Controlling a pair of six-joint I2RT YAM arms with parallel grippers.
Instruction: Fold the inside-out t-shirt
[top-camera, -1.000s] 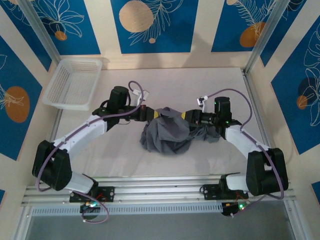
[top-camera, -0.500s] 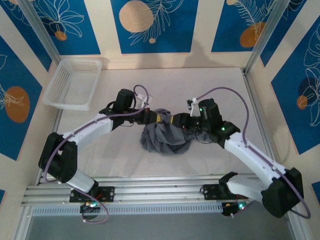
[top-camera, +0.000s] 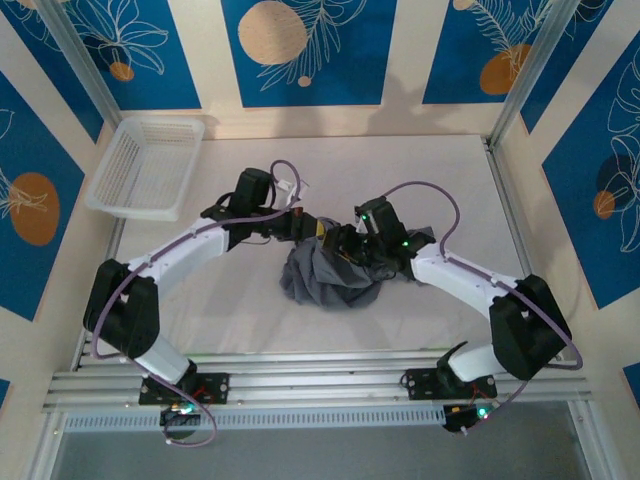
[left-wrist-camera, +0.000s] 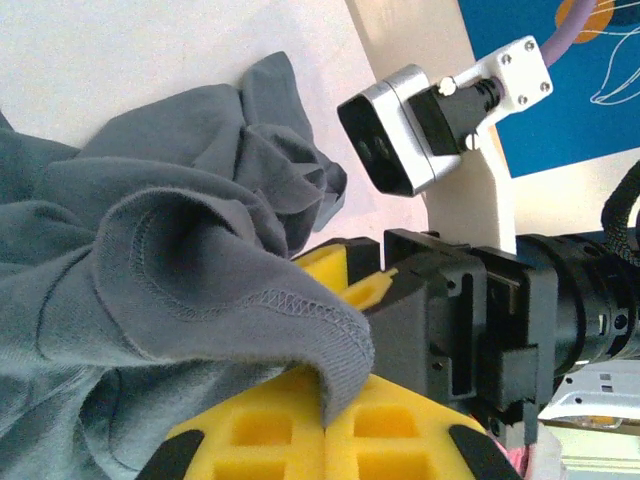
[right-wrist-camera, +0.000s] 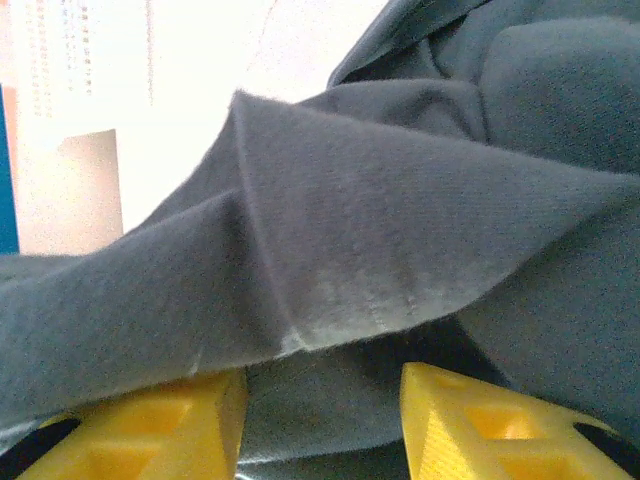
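**A:** Where does the crumpled slate-grey cotton t-shirt (top-camera: 325, 278) lie?

**B:** It is heaped mid-way across the white tabletop (top-camera: 420, 170). Both tools meet at its 12 o'clock edge. The white plastic lattice basket (top-camera: 150, 165) sits well apart, toward 10 o'clock.

**A:** What about the left arm's yellow-fingered gripper (top-camera: 320, 229)?

**B:** It reaches in from 9 o'clock. In its wrist view the two yellow fingers (left-wrist-camera: 265, 435) sit pressed together. A stitched hem of the shirt (left-wrist-camera: 180, 250) droops down into the seam between them, so it is pinching that hem.

**A:** And the right arm's gripper (top-camera: 346, 243)?

**B:** It comes from 3 o'clock, just beside the left one. Its wrist view shows the fingers (right-wrist-camera: 150, 425) spread well apart. A thick grey fold (right-wrist-camera: 400, 220) lies across them and sags into the gap. Whether the pads press the cloth cannot be told.
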